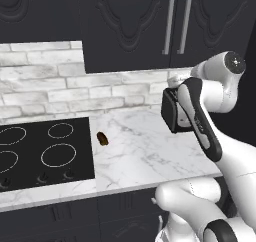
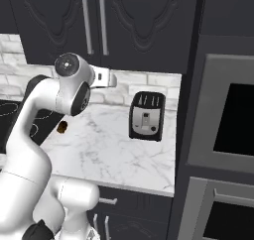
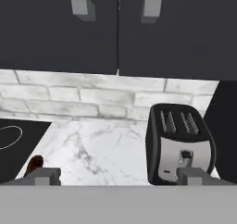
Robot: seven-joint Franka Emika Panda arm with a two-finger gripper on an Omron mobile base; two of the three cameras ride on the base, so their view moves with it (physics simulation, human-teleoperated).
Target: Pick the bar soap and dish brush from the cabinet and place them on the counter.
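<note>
The black cabinet [image 1: 132,28] hangs over the counter [image 1: 145,151] with both carved doors shut, its silver bar handles [image 1: 170,23] side by side. The bar soap and the dish brush are hidden from sight. In the hand view my gripper [image 3: 119,177] is open wide with nothing between its fingertips [image 3: 44,176], and it faces the brick wall just under the cabinet's [image 3: 115,28] lower edge. From the right base camera the hand [image 2: 105,78] hovers above the counter [image 2: 109,150], below the door handles [image 2: 94,23].
A black and silver toaster [image 2: 146,116] stands on the counter by the wall, low right in the hand view [image 3: 180,149]. A dark brown lump [image 1: 102,138] lies beside the black cooktop [image 1: 45,151]. A tall oven unit [image 2: 223,120] bounds the right.
</note>
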